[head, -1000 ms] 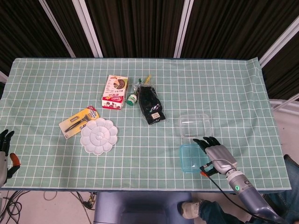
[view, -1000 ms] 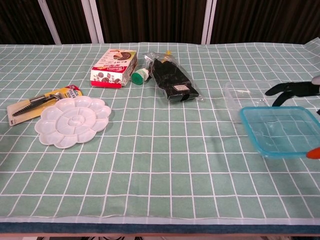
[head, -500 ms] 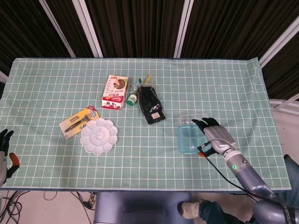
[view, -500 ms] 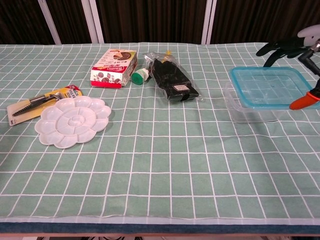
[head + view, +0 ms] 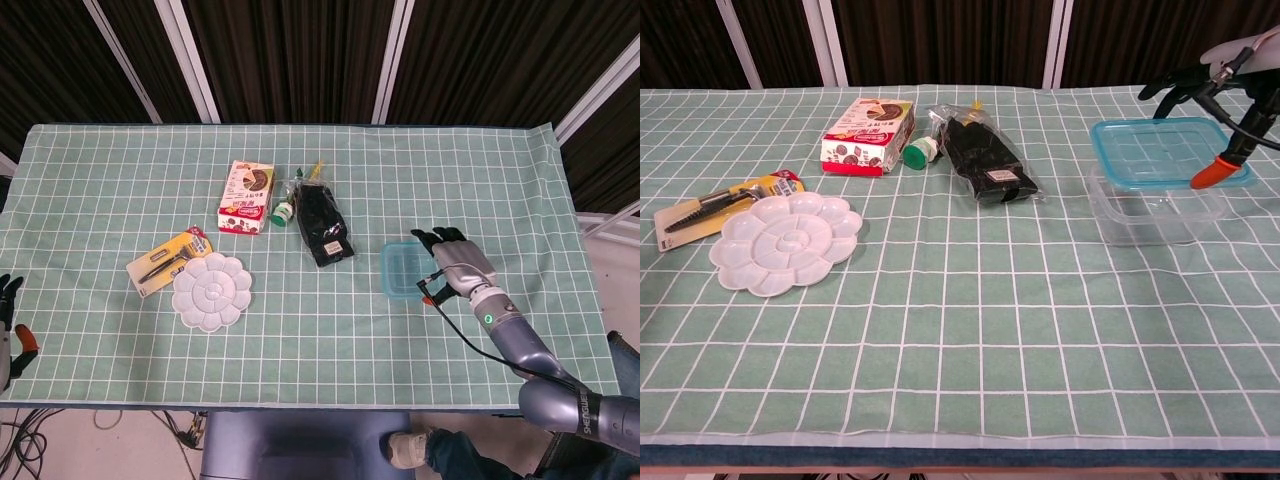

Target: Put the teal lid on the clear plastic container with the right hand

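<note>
The teal lid [image 5: 403, 270] [image 5: 1160, 150] hangs level over the clear plastic container [image 5: 1150, 212], whose walls show below it in the chest view. From the head view the lid hides nearly all of the container. I cannot tell whether the two touch. My right hand [image 5: 458, 268] [image 5: 1240, 52] grips the lid at its right side, with dark fingers along the far edge and the orange-tipped thumb at the near edge. Only part of my left hand [image 5: 8, 300] shows, at the table's near left corner, holding nothing.
On the checked green cloth lie a white flower-shaped palette [image 5: 211, 290], a yellow carded tool [image 5: 168, 258], a snack box [image 5: 248, 197], a small green-capped bottle [image 5: 282, 213] and a black packet [image 5: 322, 226]. All are left of the container.
My right hand lifted the lid off the cloth near the front edge and carried it away from the robot, over the container. The left hand has barely moved.
</note>
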Controlling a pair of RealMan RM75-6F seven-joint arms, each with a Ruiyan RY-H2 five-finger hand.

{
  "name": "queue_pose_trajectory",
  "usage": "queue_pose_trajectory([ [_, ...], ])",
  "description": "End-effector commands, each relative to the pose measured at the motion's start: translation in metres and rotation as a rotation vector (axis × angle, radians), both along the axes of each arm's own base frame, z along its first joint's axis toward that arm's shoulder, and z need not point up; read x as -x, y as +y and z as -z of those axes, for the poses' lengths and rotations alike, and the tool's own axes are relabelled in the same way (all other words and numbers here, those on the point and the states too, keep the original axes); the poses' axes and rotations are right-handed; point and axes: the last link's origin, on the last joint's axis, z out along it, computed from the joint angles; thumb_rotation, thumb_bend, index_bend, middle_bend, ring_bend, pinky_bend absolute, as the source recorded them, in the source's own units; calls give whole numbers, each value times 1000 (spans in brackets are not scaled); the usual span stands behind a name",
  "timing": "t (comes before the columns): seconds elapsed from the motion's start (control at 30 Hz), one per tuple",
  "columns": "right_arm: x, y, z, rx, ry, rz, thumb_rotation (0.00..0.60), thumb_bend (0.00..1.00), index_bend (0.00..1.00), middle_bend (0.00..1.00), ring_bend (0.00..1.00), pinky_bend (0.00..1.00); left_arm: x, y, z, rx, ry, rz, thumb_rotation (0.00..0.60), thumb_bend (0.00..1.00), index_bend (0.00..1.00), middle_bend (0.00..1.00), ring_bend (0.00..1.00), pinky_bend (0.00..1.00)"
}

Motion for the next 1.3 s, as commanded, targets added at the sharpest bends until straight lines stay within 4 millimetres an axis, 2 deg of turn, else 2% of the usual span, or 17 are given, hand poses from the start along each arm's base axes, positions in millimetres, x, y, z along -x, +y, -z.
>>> queue_pose_trajectory([
  [0.03,6,-8,6,-9,-7,26,600,249,0,391,60,0,1,1,0,-3,1,-4,600,770,46,0,0,0],
  [0.27,20,-16,17,-20,-13,60,600,249,0,390,60,0,3,2,0,-6,5,-17,600,770,46,0,0,0],
  [0.6,27,-23,28,-25,-10,45,600,249,0,390,60,0,4,3,-1,-12,9,-22,600,770,46,0,0,0],
  [1.3,36,-32,23,-44,-40,-46,600,249,0,390,60,0,6,4,-1,-21,29,-29,600,770,46,0,0,0],
])
